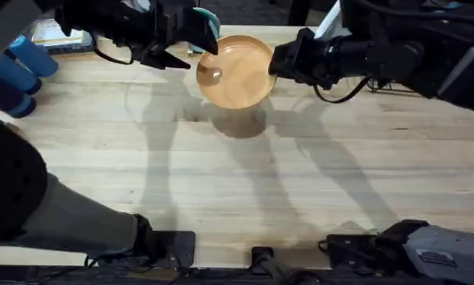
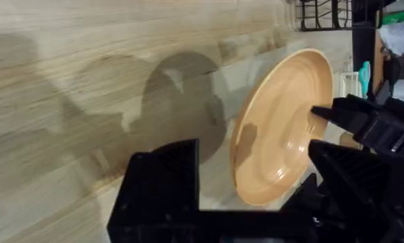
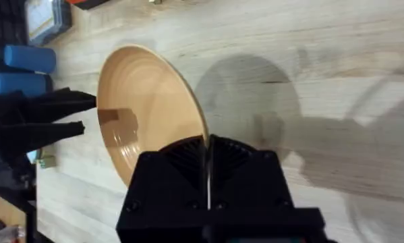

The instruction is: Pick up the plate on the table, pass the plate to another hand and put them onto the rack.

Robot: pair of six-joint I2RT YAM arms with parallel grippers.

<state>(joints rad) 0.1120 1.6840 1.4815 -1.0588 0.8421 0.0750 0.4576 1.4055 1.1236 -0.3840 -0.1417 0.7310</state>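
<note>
Plate (image 1: 235, 71): held tilted in the air above the desk (image 1: 237, 182), its shadow beneath.
Right gripper (image 3: 207, 152): fingers pinch the plate's rim.
Left gripper (image 1: 208, 43): fingers spread, straddling the plate's opposite rim.

The plate (image 1: 237, 71) is hanging above the table (image 1: 244, 182), between the left gripper (image 1: 207, 38) and right gripper (image 1: 274, 62).

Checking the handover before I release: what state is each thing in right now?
plate: lifted off the table, tilted, held by its rim.
right end effector: shut on the plate's rim.
left end effector: open, fingers either side of the opposite rim.
</note>
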